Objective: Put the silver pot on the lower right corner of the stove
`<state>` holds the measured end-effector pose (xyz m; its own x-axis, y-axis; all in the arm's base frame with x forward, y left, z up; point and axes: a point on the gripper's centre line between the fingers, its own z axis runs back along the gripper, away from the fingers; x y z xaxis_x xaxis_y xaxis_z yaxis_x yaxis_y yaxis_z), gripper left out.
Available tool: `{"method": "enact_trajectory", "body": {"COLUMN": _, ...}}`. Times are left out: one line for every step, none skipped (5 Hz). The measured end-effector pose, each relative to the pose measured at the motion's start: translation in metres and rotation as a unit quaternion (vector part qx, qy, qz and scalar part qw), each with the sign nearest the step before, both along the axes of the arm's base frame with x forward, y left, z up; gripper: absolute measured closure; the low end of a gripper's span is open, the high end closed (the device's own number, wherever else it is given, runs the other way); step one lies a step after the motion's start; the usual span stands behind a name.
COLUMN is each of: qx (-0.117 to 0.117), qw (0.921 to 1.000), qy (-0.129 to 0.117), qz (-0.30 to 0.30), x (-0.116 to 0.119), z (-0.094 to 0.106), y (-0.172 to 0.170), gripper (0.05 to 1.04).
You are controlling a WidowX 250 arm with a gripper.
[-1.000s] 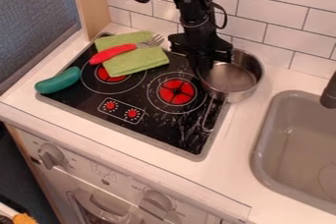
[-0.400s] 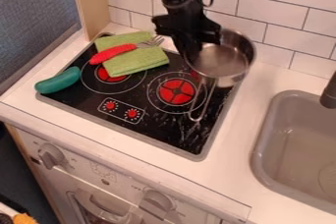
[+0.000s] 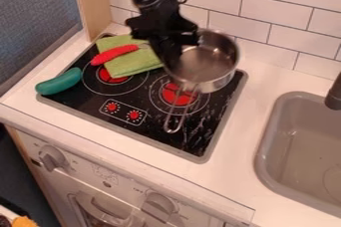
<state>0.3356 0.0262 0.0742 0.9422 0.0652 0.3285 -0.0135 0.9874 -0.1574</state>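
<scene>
While aloft, silver pot [image 3: 212, 64] in pincer [image 3: 172, 64]

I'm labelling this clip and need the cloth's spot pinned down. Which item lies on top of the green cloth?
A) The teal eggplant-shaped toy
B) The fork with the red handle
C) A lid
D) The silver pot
B: the red handle lies across the green cloth, while the silver pot is to its right and the teal toy lies at the stove's left edge.
</scene>
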Motion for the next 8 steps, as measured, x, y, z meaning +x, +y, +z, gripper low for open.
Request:
{"method": "enact_trajectory", "body": {"qx": -0.001, "qw": 0.9998, "qy": 0.02, "qz": -0.004, "x": -0.019, "z": -0.01, "y": 0.006, "gripper": 1.006}}
{"method": "enact_trajectory", "body": {"qx": -0.001, "qw": 0.9993, "qy": 0.032, "qz": -0.019, "x": -0.041, "z": -0.021, "y": 0.009, "gripper": 1.006}}
{"method": "enact_trajectory", "body": {"qx": 0.005, "qw": 0.9992, "qy": 0.024, "qz": -0.03, "x": -0.053, "z": -0.034, "y": 0.006, "gripper": 1.006}}
{"method": "enact_trajectory", "body": {"qx": 0.0, "qw": 0.9986, "qy": 0.025, "qz": -0.046, "x": -0.058, "z": -0.046, "y": 0.0, "gripper": 1.006}}
{"method": "enact_trajectory", "body": {"qx": 0.005, "qw": 0.9983, "qy": 0.029, "qz": -0.051, "x": -0.057, "z": -0.055, "y": -0.003, "gripper": 1.006}}
{"method": "enact_trajectory", "body": {"qx": 0.007, "qw": 0.9982, "qy": 0.03, "qz": -0.051, "x": -0.053, "z": -0.06, "y": -0.004, "gripper": 0.966}}
{"method": "enact_trajectory", "body": {"qx": 0.0, "qw": 0.9966, "qy": 0.049, "qz": -0.066, "x": -0.047, "z": -0.064, "y": -0.005, "gripper": 0.778}}
{"method": "enact_trajectory", "body": {"qx": 0.005, "qw": 0.997, "qy": 0.049, "qz": -0.06, "x": -0.045, "z": -0.064, "y": -0.01, "gripper": 0.518}}
